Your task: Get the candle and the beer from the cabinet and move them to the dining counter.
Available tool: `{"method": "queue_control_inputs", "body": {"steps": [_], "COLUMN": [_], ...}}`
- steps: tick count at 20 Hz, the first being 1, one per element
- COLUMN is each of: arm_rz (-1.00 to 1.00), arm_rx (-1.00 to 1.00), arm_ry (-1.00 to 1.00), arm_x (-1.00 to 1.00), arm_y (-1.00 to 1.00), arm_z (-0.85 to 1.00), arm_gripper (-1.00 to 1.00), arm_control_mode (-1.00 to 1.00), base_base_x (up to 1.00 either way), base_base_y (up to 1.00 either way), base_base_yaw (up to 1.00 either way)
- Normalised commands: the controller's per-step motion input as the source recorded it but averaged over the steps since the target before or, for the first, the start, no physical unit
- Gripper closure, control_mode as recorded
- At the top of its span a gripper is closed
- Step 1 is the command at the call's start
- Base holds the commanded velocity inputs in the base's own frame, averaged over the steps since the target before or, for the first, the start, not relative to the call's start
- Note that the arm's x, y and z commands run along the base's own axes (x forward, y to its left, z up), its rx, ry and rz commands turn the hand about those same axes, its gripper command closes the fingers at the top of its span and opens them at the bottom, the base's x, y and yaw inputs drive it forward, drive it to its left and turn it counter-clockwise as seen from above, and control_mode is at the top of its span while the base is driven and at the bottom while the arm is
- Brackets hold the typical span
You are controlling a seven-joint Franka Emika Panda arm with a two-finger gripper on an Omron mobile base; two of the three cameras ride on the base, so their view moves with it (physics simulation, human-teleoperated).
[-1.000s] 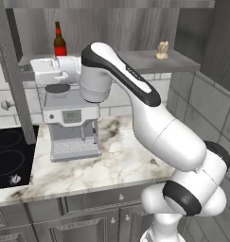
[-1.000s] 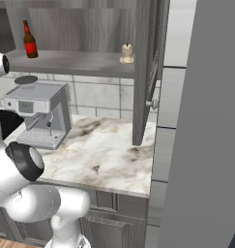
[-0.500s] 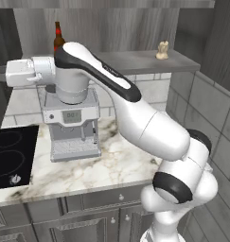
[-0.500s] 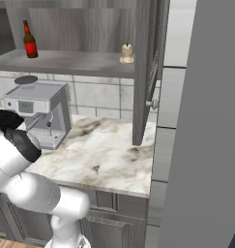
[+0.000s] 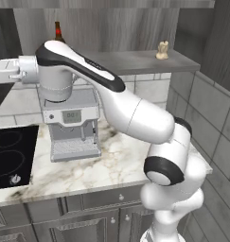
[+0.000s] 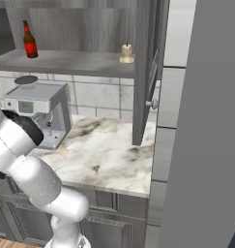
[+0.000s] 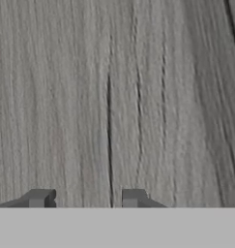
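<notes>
Beer [image 6: 29,40] stands upright near the left end of the open cabinet [image 6: 147,68] shelf, close to the back wall; in the left base view its neck and cap [image 5: 57,31] rise just behind the arm's [image 5: 83,66] upper link. Candle [image 6: 126,53] sits at the right end of the same shelf, about midway in its depth, just beside the cabinet's side panel and well apart from the bottle; in the left base view it [image 5: 161,50] stands back from the shelf's right front corner. Below the shelf, a silver coffee machine [image 5: 71,124] stands on the marble worktop [image 5: 111,165], toward its left rear, and a black hob [image 5: 12,153] lies at the worktop's left edge. The arm reaches left across the coffee machine, level with the shelf, its wrist passing out of the left edge of the left base view. In the hand view the tool [image 7: 85,198] faces grey-brown wood grain with a thin vertical seam; its two fingertips [image 7: 39,197] stand apart at a moderate gap with nothing between them
</notes>
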Motion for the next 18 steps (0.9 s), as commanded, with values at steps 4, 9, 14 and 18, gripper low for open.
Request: {"method": "queue_control_inputs", "body": {"steps": [4, 9, 14, 18], "arm_rz": [0.0, 0.0, -0.03, -0.1], "arm_rx": [0.0, 0.03, 0.0, 0.0], "arm_ry": [0.0, -0.07, -0.1, -0.06], "arm_x": [0.03, 0.0, 0.0, -0.03], "arm_y": [0.22, -0.21, -0.64, -0.69], "arm_z": [0.0, 0.0, 0.0, 0.01], "arm_gripper": [-1.0, -1.0, -1.0, -1.0], "arm_control_mode": [-1.0, -1.0, -1.0, -1.0], "base_base_x": [0.0, 0.0, 0.0, 0.0], "base_base_y": [0.0, 0.0, 0.0, 0.0], "base_base_yaw": [0.0, 0.0, 0.0, 0.0]}}
